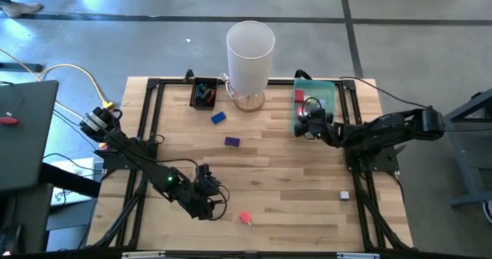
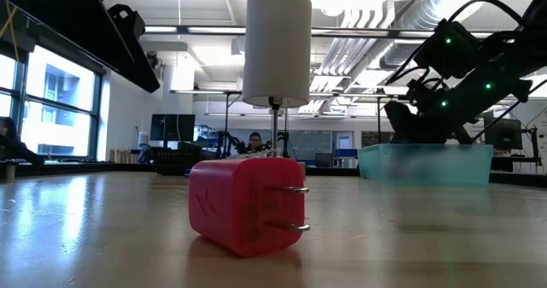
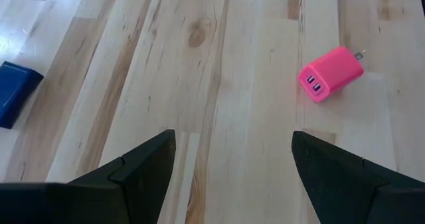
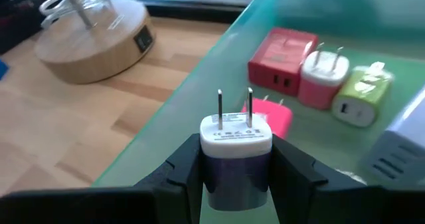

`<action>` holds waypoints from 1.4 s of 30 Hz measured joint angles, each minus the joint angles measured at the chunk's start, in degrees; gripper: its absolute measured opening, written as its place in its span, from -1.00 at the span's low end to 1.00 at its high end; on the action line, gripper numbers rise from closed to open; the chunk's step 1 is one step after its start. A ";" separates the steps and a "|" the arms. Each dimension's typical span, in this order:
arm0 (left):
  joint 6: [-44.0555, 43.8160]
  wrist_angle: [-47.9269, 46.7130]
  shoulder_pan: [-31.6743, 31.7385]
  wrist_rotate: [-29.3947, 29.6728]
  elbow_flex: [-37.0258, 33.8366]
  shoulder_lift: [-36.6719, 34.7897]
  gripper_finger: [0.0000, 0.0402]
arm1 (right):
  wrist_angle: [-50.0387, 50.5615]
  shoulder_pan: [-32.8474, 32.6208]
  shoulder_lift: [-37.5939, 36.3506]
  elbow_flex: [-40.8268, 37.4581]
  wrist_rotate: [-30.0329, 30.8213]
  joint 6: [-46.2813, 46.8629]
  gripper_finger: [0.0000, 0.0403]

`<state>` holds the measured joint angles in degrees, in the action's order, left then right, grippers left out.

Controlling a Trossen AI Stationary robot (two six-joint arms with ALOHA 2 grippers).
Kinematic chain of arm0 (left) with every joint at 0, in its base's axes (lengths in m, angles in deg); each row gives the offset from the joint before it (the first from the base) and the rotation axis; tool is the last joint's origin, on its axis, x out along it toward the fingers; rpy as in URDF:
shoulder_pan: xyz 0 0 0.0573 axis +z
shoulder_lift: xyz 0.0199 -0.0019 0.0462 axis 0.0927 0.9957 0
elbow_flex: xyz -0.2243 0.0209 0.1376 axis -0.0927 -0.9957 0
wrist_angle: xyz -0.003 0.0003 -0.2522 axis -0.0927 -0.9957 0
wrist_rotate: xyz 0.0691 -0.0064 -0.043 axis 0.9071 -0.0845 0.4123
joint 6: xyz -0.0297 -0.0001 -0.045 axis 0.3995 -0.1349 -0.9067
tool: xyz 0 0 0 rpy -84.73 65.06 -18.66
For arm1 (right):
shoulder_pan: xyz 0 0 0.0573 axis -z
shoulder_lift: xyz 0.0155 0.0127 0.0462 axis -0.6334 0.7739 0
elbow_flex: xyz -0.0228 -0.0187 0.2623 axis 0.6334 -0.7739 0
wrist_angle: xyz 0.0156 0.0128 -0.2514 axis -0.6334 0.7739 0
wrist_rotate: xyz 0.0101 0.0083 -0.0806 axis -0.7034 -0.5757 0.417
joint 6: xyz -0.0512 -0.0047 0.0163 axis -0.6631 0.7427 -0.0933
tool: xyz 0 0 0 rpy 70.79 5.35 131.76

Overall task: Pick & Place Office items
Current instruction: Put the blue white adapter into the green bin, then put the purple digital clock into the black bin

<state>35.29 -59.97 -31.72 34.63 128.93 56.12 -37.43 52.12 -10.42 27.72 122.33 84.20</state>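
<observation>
Your right gripper (image 4: 236, 167) pinched a purple charger (image 4: 236, 154), prongs up, over the green tray (image 4: 199, 84) at upper right; your left gripper (image 3: 232, 167) hung spread at lower left

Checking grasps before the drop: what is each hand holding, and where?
Right hand grips a white and purple charger by its body sides, prongs up, at the green tray. Left hand is open, empty.

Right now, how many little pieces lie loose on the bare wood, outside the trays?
4: a blue piece near the black tray, a purple piece mid-table, a pink charger at the front, a grey piece far right. Others may be hidden.
</observation>
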 joint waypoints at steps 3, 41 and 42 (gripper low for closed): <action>0.00 -0.15 0.00 -0.02 0.00 0.01 0.46 | 0.09 0.02 -0.02 0.02 -2.63 -0.02 -0.41; 0.02 -0.02 0.00 -0.11 0.02 0.01 0.46 | -18.66 -5.68 -5.55 -0.20 -10.11 -23.89 -0.35; 0.04 0.00 0.00 -0.11 0.04 0.01 0.46 | -19.12 -6.96 -6.53 -0.20 -10.23 -24.66 -0.36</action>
<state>35.33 -59.97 -31.72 34.51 128.97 56.13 -56.55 45.16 -16.95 27.52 112.10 59.54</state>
